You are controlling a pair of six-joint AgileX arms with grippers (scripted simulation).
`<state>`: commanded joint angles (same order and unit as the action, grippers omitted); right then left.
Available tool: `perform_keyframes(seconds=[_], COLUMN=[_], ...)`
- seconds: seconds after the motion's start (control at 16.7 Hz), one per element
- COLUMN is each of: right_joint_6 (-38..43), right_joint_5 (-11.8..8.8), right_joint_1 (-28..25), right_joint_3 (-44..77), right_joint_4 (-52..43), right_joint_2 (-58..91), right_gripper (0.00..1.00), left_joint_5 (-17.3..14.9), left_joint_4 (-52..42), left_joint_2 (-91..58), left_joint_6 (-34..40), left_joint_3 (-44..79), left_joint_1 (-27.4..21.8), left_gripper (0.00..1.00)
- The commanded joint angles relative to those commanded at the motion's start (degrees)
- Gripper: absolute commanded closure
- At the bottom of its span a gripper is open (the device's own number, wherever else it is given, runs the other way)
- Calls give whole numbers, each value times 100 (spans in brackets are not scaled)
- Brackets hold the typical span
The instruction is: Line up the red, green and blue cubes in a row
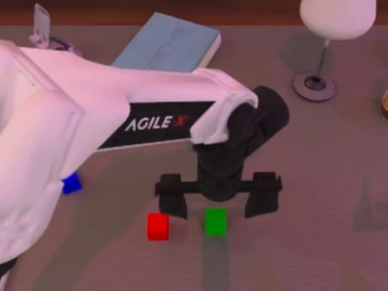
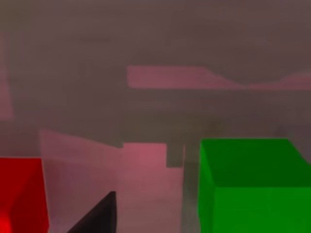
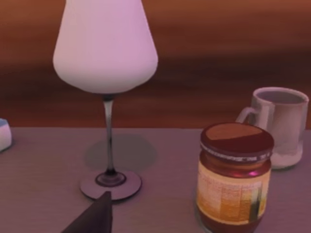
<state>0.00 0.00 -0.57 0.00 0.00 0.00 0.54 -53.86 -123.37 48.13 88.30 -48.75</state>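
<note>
You've got the left gripper (image 1: pixel 217 205) hanging just above the green cube (image 1: pixel 215 221), fingers spread wide with the cube sitting free between them. The red cube (image 1: pixel 158 226) is right beside it to the left, small gap between the 2. The blue cube (image 1: pixel 72 183) peeks out from under your left arm, further left.

Red cube (image 1: pixel 158 226), bright plain red. Green cube (image 1: pixel 215 221), bright plain green. Blue cube (image 1: pixel 72 183), deep blue. Book (image 1: pixel 170 43), pale blue. Left arm (image 1: pixel 91 115), white with black band; left gripper (image 1: pixel 218 203), black. Surface (image 1: pixel 327 182), grey-brown. Jar (image 3: pixel 235 177), brown lid, yellow label.
</note>
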Motion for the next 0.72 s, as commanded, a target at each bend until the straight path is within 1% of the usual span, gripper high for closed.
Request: perform_keyframes(seconds=[0.42,0.72], right_joint_6=[0,0], right_joint_5=[0,0], right_joint_1=[0,0], right_joint_3=[0,0], right_joint_4=[0,0], right_joint_2=[0,0], right_gripper=[0,0], left_joint_5=[-1,-1], left_joint_4=[-1247,-1279], left_joint_2=[396,402], left_joint_6=[23,21], left_joint_3=[824,850], left_joint_1=[88,67], left_gripper=[0,0])
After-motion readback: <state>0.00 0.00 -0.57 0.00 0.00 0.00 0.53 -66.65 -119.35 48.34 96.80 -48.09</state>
